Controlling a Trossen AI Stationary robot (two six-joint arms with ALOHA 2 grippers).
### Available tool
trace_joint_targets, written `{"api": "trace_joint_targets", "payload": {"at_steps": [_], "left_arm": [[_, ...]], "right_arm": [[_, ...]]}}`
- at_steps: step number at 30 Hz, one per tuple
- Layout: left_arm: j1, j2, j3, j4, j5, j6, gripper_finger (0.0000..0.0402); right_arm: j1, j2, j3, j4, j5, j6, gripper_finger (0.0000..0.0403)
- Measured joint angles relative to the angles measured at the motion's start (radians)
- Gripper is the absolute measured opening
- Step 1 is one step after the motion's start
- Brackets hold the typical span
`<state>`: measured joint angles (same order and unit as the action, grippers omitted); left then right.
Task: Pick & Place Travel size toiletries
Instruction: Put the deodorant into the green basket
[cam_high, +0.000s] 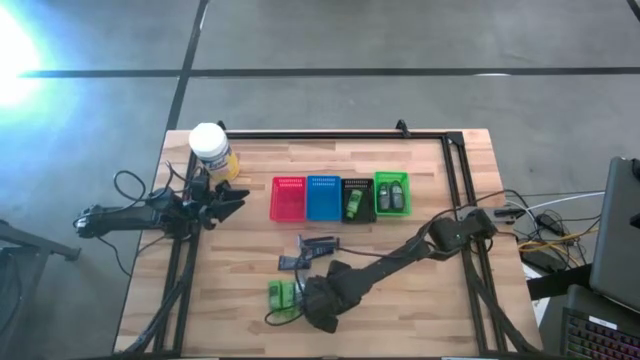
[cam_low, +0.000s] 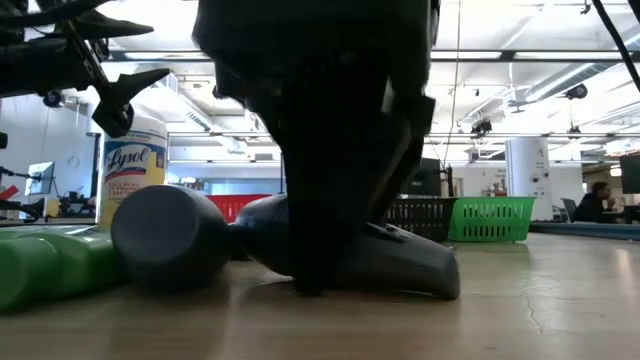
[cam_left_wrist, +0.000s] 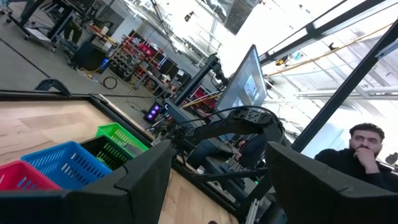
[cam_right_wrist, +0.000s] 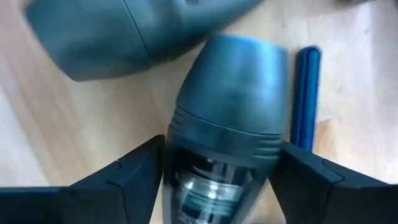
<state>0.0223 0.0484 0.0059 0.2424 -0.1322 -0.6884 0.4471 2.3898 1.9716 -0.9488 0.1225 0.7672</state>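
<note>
Reaching diagonally across the wooden table (cam_high: 250, 295), the right arm ran from its base past the green basket (cam_high: 392, 192) down to the near side of the basket row, where the right gripper (cam_right_wrist: 217, 165) sat low over a cluster of toiletries. Its fingers (cam_right_wrist: 121, 177) stood apart on either side of a dark grey roll-on bottle (cam_right_wrist: 230, 106) lying on the wood, flanking it; contact could not be told. Just beside that bottle lay a second dark grey bottle (cam_right_wrist: 124, 31) and a thin blue razor (cam_right_wrist: 308, 96). Two green bottles (cam_high: 280, 295) lay near the gripper, on the side away from the green basket. The left arm waited off the red end of the row, beside the yellow jar (cam_high: 212, 150) with the white lid, its left gripper (cam_high: 235, 197) raised with fingers (cam_left_wrist: 143, 174) apart and holding nothing. The row ran red basket (cam_high: 287, 198), blue basket (cam_high: 323, 197), black basket (cam_high: 357, 199), then green. A green item (cam_high: 353, 205) lay in the black basket; two dark items (cam_high: 391, 194) lay in the green one.
</note>
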Motion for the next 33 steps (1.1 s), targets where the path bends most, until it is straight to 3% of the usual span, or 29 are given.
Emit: {"api": "trace_joint_targets", "payload": {"at_steps": [7,13,18,23,29,33], "left_arm": [[0.000,0.000,0.000,-0.001,0.000,0.000,0.0264],[0.000,0.000,0.000,-0.004,0.000,0.000,0.0264],[0.000,0.000,0.000,-0.006,0.000,0.000,0.0264],[0.000,0.000,0.000,-0.006,0.000,0.000,0.0264],[0.000,0.000,0.000,-0.007,0.000,0.000,0.0264],[0.000,0.000,0.000,-0.007,0.000,0.000,0.0264]], "right_arm": [[-0.002,-0.005,-0.015,0.020,-0.012,0.068,0.0204],[-0.002,-0.039,0.016,-0.074,-0.018,0.117,0.0202],[-0.002,-0.159,0.014,-0.231,0.031,0.274,0.0202],[-0.029,-0.300,-0.012,-0.490,0.104,0.556,0.0202],[-0.169,-0.506,-0.211,-0.552,0.166,0.760,0.0202],[-0.343,-0.653,-0.410,-0.489,0.174,0.714,0.0202]]}}
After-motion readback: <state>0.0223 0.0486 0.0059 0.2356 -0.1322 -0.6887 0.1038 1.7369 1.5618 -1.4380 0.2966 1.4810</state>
